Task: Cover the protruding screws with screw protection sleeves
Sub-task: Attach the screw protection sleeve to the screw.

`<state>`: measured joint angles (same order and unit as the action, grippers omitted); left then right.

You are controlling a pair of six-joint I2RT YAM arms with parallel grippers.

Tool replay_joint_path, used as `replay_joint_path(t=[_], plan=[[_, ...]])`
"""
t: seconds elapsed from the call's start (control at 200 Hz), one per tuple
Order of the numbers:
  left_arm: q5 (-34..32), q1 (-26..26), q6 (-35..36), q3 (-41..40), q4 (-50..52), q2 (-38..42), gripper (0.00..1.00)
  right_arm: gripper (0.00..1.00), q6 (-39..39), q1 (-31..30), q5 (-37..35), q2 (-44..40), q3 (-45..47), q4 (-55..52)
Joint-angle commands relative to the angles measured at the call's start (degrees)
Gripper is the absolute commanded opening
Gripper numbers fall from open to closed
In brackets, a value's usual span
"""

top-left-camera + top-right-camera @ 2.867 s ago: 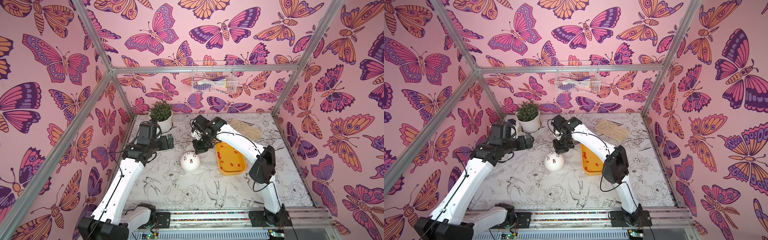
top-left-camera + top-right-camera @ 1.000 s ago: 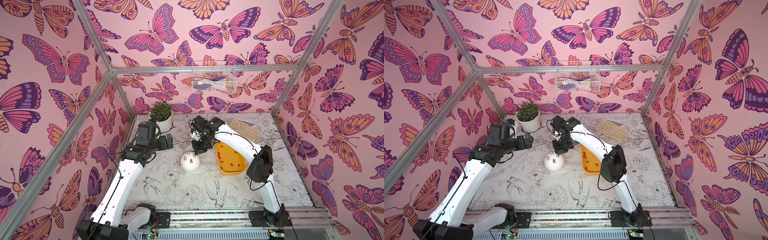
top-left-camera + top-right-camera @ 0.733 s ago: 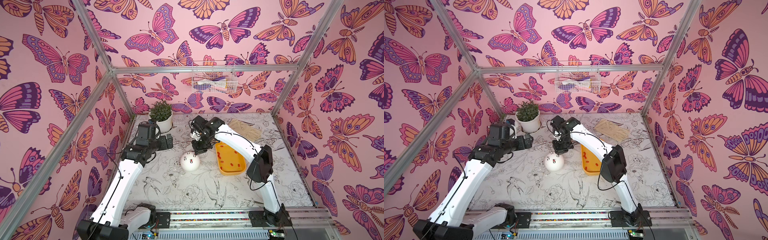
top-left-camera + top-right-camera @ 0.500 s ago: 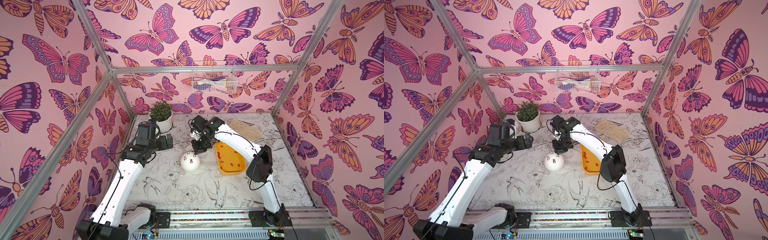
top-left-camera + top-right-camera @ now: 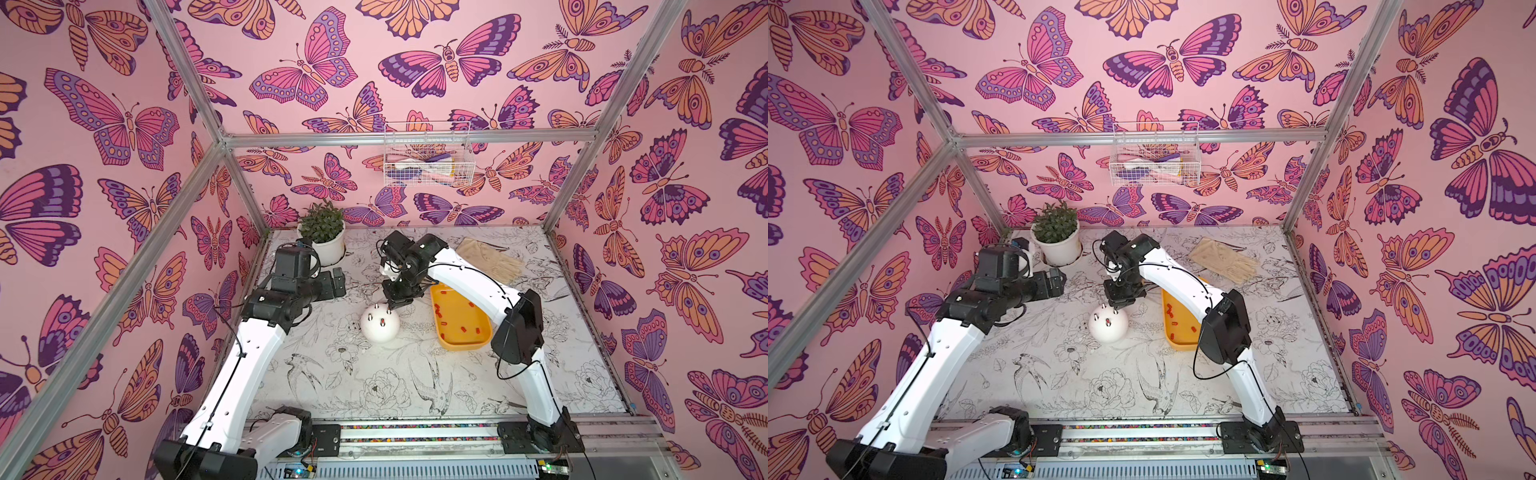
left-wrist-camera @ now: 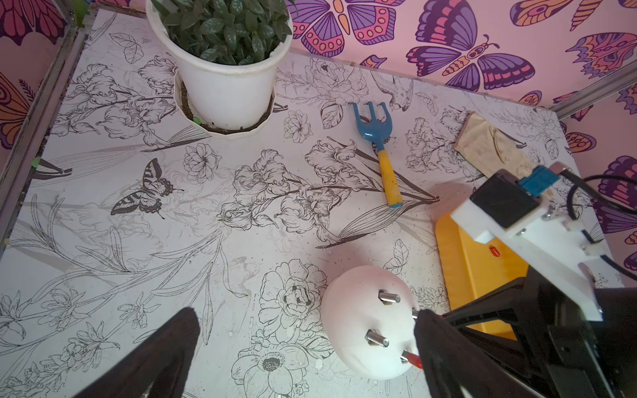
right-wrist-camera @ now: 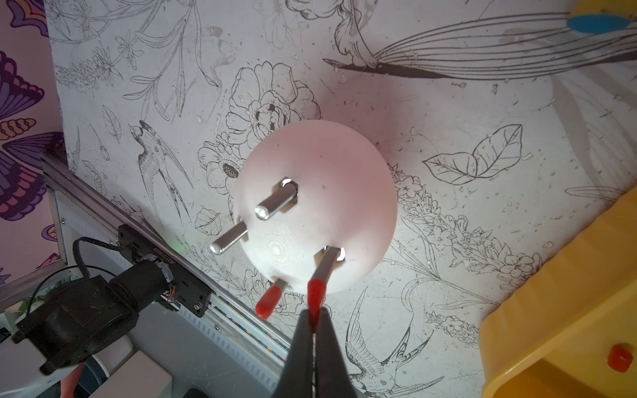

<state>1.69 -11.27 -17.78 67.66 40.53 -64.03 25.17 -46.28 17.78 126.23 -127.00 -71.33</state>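
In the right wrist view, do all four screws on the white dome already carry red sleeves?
No; on the white dome two bare screws show beside two red sleeves.

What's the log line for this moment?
right hand: shut on red sleeve over a screw tip | left hand: open, clear of white dome | one seated sleeve | two bare screws | spares in yellow tray

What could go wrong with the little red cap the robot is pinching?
The red sleeve in the right pincer seems barely on its slanted screw; pushed crooked, it could bend or pop off. The white dome isn't held and might slide. The pincer could also bump the capped screw beside it.
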Motion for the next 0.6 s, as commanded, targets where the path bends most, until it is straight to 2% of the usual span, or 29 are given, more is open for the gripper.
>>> replay_joint_path(t=[0.0,0.596], plan=[[0.2,0.5,1.0,-0.7,-0.2,0.8,1.0,0.05,-1.1,-0.3,0.2,1.8,-1.6,-1.5],[0.2,0.5,1.0,-0.8,-0.2,1.0,1.0,0.06,-1.3,-0.2,0.9,3.7,-4.4,-2.7]])
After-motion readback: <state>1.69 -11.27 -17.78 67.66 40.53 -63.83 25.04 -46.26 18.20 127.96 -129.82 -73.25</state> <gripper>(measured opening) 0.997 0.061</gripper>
